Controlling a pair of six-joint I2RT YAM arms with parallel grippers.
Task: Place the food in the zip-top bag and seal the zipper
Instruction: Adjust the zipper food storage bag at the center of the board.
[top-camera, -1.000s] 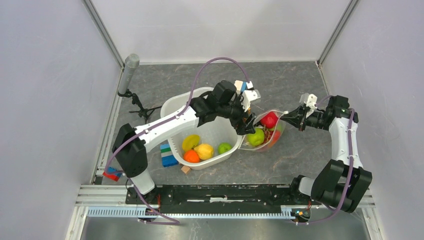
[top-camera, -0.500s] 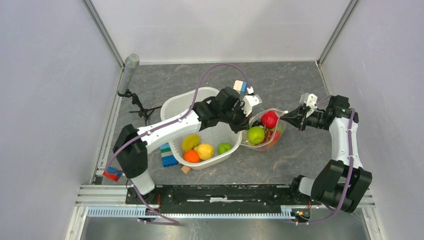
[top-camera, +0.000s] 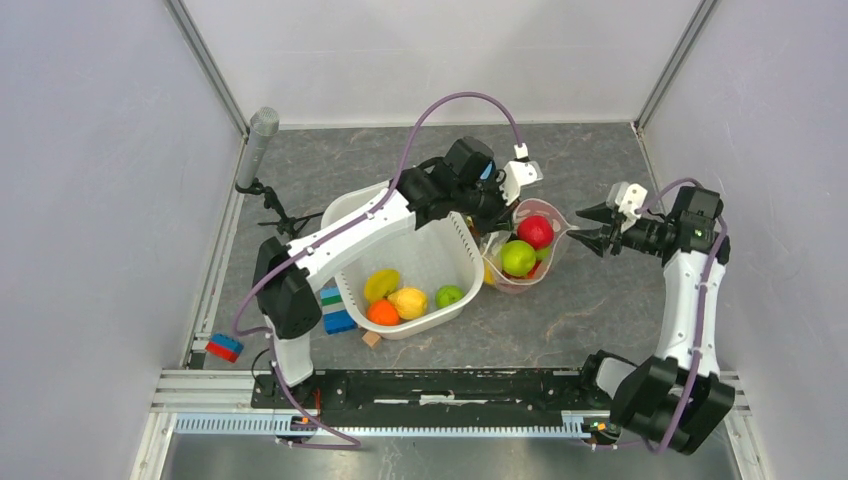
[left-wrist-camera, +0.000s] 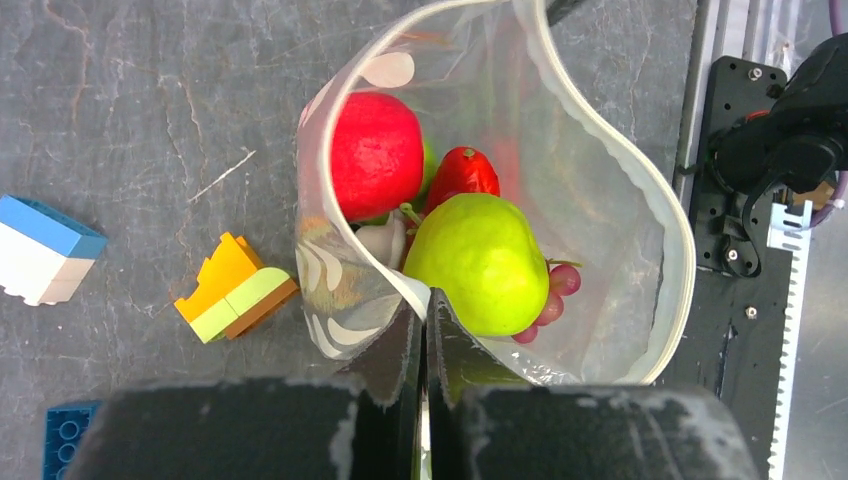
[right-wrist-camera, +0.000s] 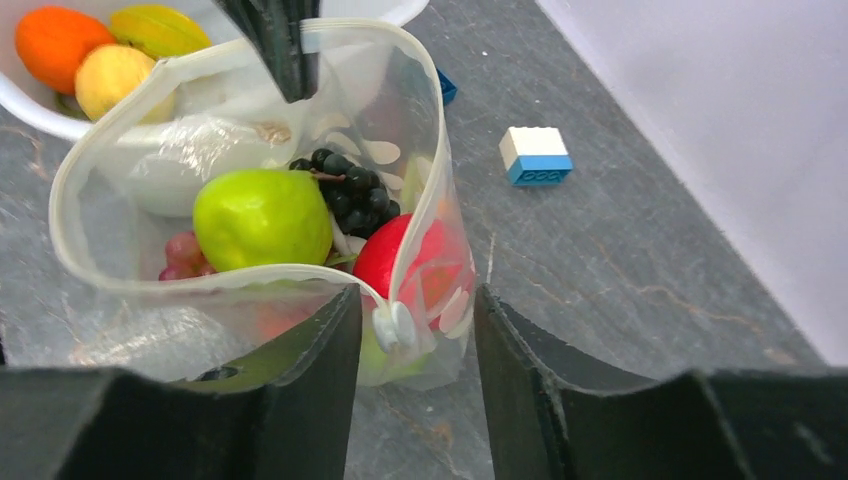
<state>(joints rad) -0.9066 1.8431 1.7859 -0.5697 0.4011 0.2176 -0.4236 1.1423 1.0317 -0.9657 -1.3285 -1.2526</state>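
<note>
1. Right, top view: the left gripper (top-camera: 489, 222) is pinching the tub-side rim of the zip-top bag (top-camera: 553, 258), jaws together on the plastic. The bag is standing open on the table just beside the white tub (top-camera: 345, 210) and is holding a red apple (top-camera: 536, 231) and a green apple (top-camera: 518, 258). The right gripper (top-camera: 578, 225) is sitting at the bag's opposite corner, fingers apart. A yellow-green fruit (top-camera: 381, 284), a lemon (top-camera: 408, 302), an orange (top-camera: 382, 313) and a small green apple (top-camera: 449, 296) are lying in the tub.
2. Left wrist: both fingers are pressing flat together on the bag's rim. The zipper (left-wrist-camera: 682, 250) is curving round the open mouth, unsealed. Purple grapes (left-wrist-camera: 552, 285) are peeking out beside the green apple. Loose blocks (left-wrist-camera: 235, 290) are lying on the table next to the bag.
3. Right wrist: the fingers are standing apart on either side of the zipper's end, gripping nothing. Dark grapes (right-wrist-camera: 350, 190) are sitting between the two apples inside the bag.
</note>
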